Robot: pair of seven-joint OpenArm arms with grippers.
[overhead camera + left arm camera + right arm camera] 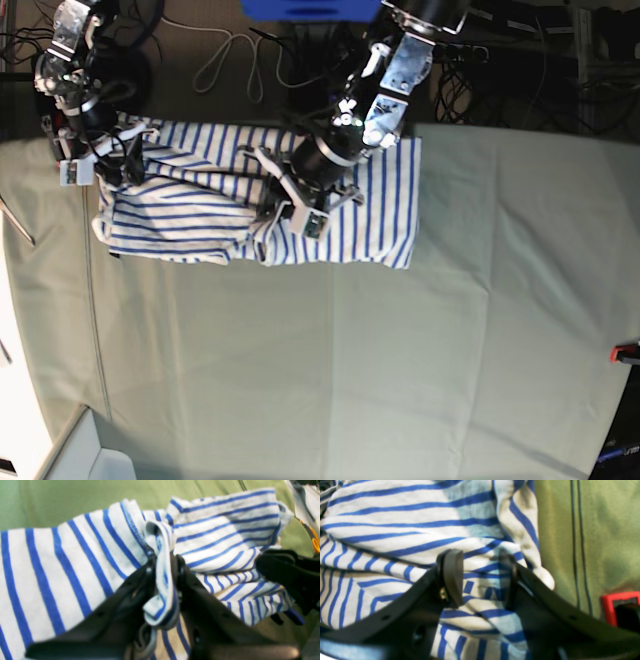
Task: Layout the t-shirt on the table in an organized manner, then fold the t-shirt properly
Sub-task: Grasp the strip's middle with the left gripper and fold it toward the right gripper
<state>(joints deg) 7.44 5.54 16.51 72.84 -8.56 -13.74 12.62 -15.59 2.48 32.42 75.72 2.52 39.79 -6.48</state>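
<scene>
Base view, left to right: right gripper (100, 165) at the far-left end of the t-shirt (200, 215), over a bunched sleeve or shoulder; left gripper (285, 205) near the middle of the garment, by a rumpled ridge of cloth; smooth right half of the shirt beyond; bare counter (400, 350) out to a red clamp (625, 352) at the right edge. Shirt at the far side of the counter, crosswise, left half crumpled, right half flat.

Right wrist view: right gripper (480, 580) with jaws partly apart, straddling a raised fold of striped fabric (407, 525); whether pinching or merely around it, cannot tell.

Left wrist view: left gripper (163, 580) clenched on a hemmed fold of the t-shirt (62, 562), the cloth pinched between the fingers and hanging out below.

Step in hand, by judgement: laying out, not folding. Next move likely calls for the left gripper to let go of its fold, on the way to opening the bunched left half, low over the counter, without dragging the flat right half out of place.
</scene>
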